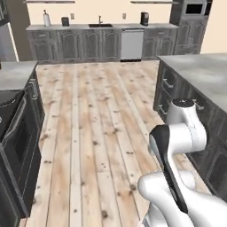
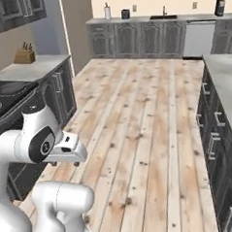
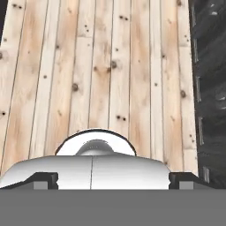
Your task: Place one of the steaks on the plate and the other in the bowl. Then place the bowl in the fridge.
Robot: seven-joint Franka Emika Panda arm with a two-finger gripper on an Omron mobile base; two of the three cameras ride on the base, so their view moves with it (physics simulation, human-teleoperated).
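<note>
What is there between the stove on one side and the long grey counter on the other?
Only bare wooden floor lies between the stove and the island counter; the right base view shows the stretch best.

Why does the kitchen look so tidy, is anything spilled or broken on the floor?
Nothing stands out. The wooden floor is bare and clean, the cabinet doors along the back wall are shut, and the knife block stands upright on its counter. No spills or damage show.
</note>
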